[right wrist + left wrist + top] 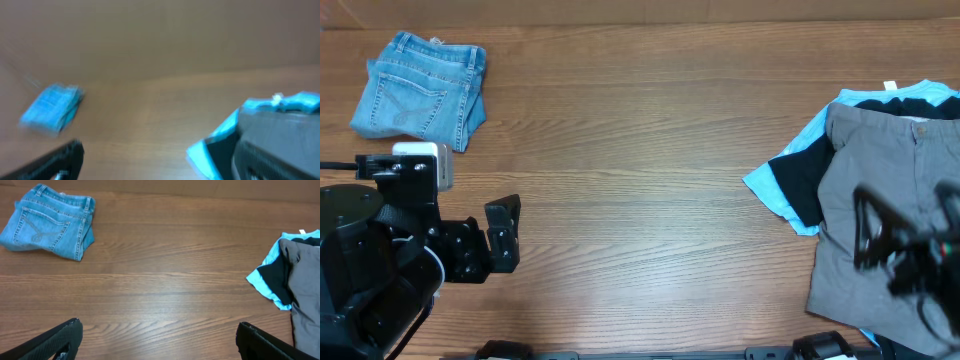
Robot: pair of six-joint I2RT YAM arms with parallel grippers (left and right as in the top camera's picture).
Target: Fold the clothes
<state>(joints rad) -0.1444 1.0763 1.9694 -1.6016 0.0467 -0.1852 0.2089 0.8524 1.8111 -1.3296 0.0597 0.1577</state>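
A pair of folded blue jeans [420, 88] lies at the far left of the table; it also shows in the left wrist view [47, 220] and, blurred, in the right wrist view [50, 107]. At the right lies an unfolded pile: a grey garment [880, 190] on top, a black one [800, 180] and a light blue one [768, 190] under it. My left gripper [503, 235] is open and empty over bare wood at the near left [159, 340]. My right gripper [905, 235] is motion-blurred above the grey garment, with its fingers spread and nothing in it [160, 162].
The wooden table [640, 180] stretches bare between the jeans and the pile. The pile [300, 280] reaches the right edge of the overhead view. The arm bases stand at the near edge.
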